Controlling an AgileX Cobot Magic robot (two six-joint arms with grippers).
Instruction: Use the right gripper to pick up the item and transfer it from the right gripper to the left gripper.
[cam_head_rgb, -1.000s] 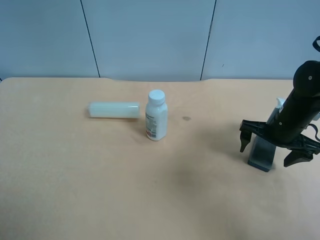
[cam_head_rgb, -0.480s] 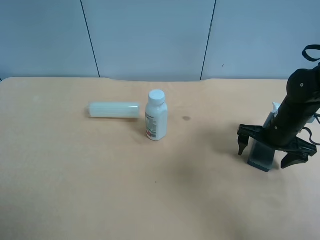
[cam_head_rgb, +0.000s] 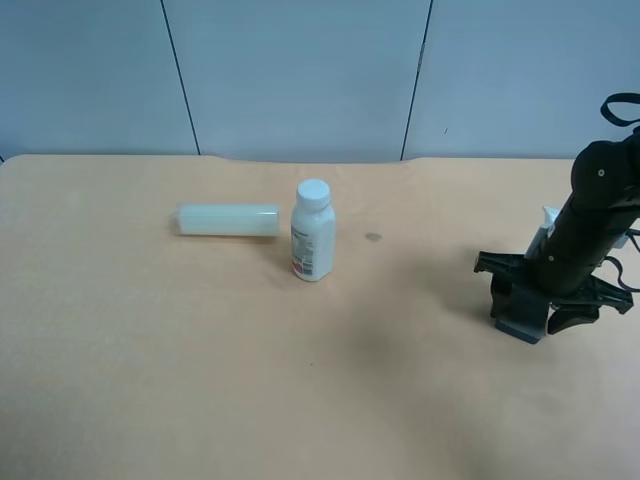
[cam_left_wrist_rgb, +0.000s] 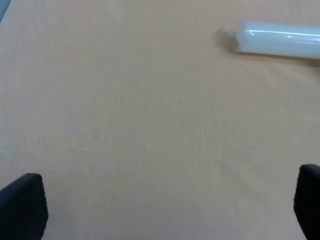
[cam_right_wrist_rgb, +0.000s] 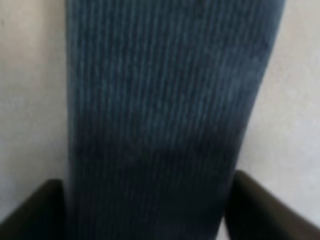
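The bench (cam_head_rgb: 200, 380) carries everything, and most of its top has no part in the job. At the exterior high view's right, the black arm (cam_head_rgb: 600, 210) reaches down to the surface. The right wrist view is filled by the dark block, which marks this as the right arm. Its right end effector (cam_head_rgb: 528, 312) is clenched on the item, with a dark finger (cam_right_wrist_rgb: 30, 210) against each long side. The left end effector (cam_left_wrist_rgb: 165, 205) is released, its fingers spread wide over bare bench with nothing between them. It does not show in the exterior high view, so it appears to be well apart from the block. The pale cylinder (cam_head_rgb: 228, 219) lies on its side, touching or just beside the upright white bottle (cam_head_rgb: 313, 232), and both are far from the work. The item (cam_head_rgb: 518, 326), small and dark grey, appears to rest on the bench under the right arm, gripped but not raised. By my reading the grasp is made, while the lift, the carry toward the left arm and the handover are all left to do.
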